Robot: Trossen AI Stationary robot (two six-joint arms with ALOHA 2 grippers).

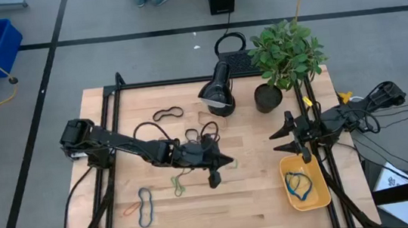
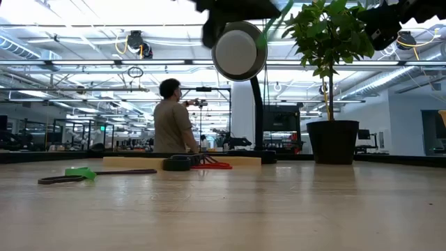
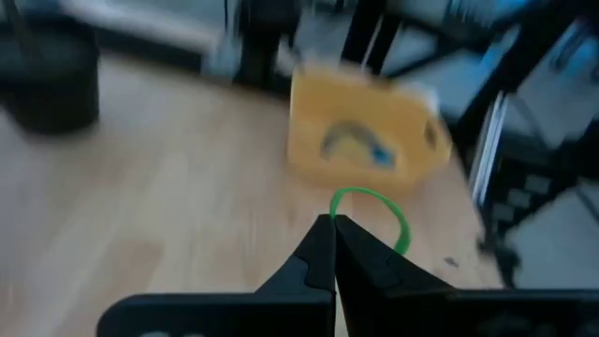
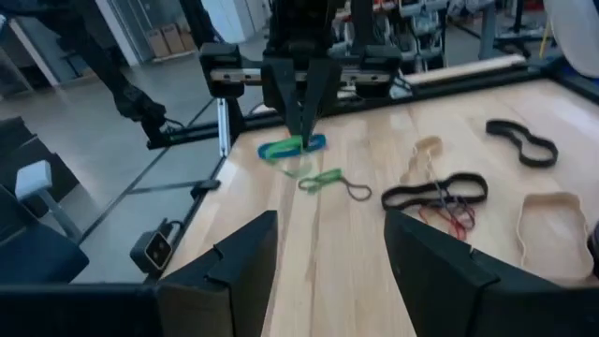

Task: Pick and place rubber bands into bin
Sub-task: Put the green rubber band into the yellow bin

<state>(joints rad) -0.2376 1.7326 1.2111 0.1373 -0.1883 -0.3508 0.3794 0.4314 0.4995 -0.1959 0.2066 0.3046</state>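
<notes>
1. Pinched between my left gripper (image 3: 334, 229) fingers, a green band (image 3: 374, 211) is hanging in a loop from the closed tips; I am gripping it at one edge so the rest dangles free to drop cleanly.
2. I am carrying it above the wood toward the yellow bin (image 1: 305, 184), which is sitting at the table's near right corner with a blue band (image 1: 298, 184) already inside.
3. I am keeping my right gripper (image 1: 295, 138) just beyond the bin's far edge, fingers half open and empty, so I judge it is waiting clear of the drop.
4. Several loose bands are lying left of the bin: a blue loop (image 1: 145, 207), an orange one (image 1: 131, 209), a green-and-dark pair (image 1: 179, 183), a black one (image 1: 167, 114) and a tangle (image 1: 202, 135) near the lamp (image 1: 217, 90).
5. Beyond the bin, the potted plant (image 1: 283, 56) and lamp are standing off my path; only my right gripper is crowding the bin's rim.
</notes>
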